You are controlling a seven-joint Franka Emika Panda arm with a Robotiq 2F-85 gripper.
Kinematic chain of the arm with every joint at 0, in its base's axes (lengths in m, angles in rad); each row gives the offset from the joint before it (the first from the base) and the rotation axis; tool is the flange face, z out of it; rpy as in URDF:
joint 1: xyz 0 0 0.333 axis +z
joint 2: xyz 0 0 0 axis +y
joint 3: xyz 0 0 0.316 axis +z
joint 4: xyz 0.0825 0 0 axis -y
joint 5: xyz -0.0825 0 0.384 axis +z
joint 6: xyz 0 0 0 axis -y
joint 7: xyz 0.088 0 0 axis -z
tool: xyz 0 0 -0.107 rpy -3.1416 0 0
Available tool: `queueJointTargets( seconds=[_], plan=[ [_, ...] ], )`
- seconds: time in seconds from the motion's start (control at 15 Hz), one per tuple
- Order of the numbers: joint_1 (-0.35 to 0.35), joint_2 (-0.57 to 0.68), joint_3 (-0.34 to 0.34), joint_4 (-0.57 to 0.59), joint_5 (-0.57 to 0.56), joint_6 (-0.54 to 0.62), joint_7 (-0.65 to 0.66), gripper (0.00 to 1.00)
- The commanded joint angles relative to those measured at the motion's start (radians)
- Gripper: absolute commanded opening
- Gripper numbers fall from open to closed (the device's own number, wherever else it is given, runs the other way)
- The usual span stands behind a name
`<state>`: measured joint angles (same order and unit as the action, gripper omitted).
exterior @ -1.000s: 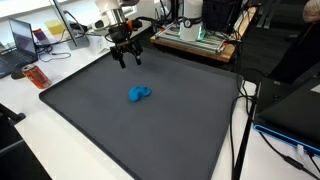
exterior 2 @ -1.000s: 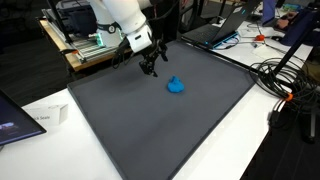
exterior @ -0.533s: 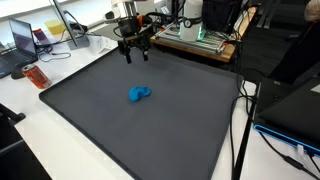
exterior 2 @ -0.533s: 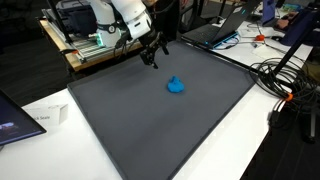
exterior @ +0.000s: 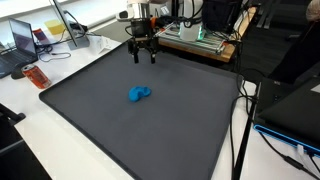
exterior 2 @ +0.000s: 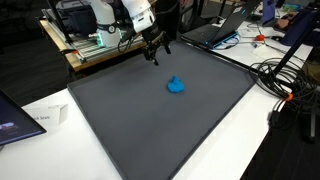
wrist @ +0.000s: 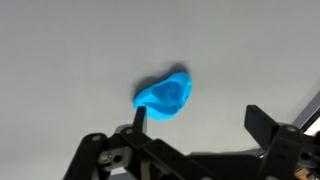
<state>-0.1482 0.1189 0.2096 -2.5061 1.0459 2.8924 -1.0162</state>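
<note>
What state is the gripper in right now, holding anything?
Gripper: open, holding nothing, above the dark mat, apart from the blue lump.

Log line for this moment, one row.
jaws: open, empty | position: raised near far edge of grey mat | blue lump: on mat, apart from jaws

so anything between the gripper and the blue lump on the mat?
Nothing. Only bare dark mat separates the open gripper from the blue lump, as both exterior views show.
</note>
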Motion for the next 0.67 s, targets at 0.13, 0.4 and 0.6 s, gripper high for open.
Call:
queueJointTargets(
  seconds=[0.13,0.4,0.6],
  plan=[
    [0.036,-0.015,0.089,-0.021,0.277,0.176,-0.102,1.00],
    [0.058,0.005,0.140,-0.004,0.394,0.268,-0.163,1.00],
    [0.069,0.022,0.164,0.001,0.433,0.322,-0.171,1.00]
  ],
)
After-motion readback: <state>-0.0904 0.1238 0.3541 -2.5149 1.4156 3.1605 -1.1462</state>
